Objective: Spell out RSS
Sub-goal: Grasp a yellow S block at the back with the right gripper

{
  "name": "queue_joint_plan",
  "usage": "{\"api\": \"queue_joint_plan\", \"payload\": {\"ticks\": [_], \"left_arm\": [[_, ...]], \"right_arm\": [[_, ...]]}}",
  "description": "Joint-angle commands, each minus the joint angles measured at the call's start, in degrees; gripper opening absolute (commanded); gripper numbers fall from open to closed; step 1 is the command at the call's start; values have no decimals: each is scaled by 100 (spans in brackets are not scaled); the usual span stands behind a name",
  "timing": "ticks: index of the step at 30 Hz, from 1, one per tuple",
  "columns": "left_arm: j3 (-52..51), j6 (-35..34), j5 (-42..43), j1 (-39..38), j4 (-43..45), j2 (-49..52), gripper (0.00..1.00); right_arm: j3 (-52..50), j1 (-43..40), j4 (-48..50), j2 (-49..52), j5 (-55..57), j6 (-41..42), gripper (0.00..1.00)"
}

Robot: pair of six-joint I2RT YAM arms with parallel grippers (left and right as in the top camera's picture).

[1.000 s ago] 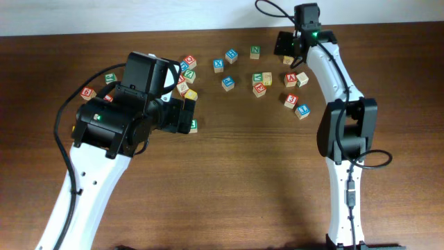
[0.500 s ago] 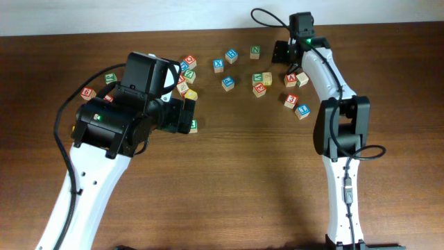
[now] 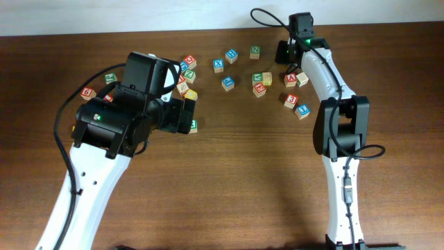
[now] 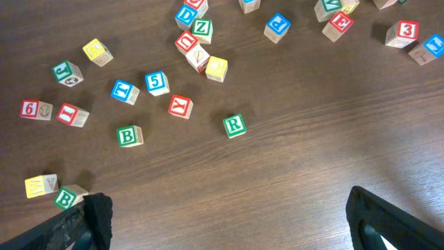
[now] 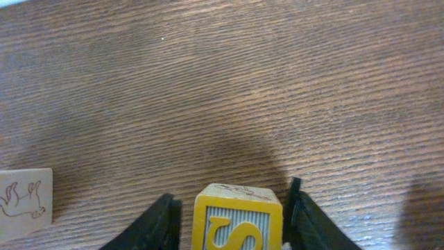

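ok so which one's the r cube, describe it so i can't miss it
In the left wrist view, look below the scatter of cubes, at the bare table mid-frame. The R cube sits there alone, right of the Y cube. Its face is green like that of the B cube further left, but reads R.

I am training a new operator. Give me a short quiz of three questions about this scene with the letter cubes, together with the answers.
1. True or false: the left gripper holds the R cube.
2. Which letter is on the yellow cube between the fingers of the right gripper? A) B; B) S; C) Z.
3. Fill in: the letter on the R cube is ____ in colour.
Key: 1 false, it is open and the cube lies on the table; 2 B; 3 white.
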Motion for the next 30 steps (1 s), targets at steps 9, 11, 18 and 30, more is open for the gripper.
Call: {"api": "queue_joint_plan", "payload": {"ticks": [9, 11, 18, 30], "left_arm": [[-17, 90, 57, 15, -7, -33, 99], [-17, 90, 57, 15, -7, -33, 99], [-17, 90, 57, 15, -7, -33, 99], [-17, 90, 57, 15, -9, -33, 99]], "right_arm": [[146, 35, -103, 61, 9, 11, 28], [256, 35, -173, 44, 9, 11, 25], [1099, 37, -901, -7, 7, -24, 21], [4782, 1246, -4627, -358, -188, -1862, 4]]}}
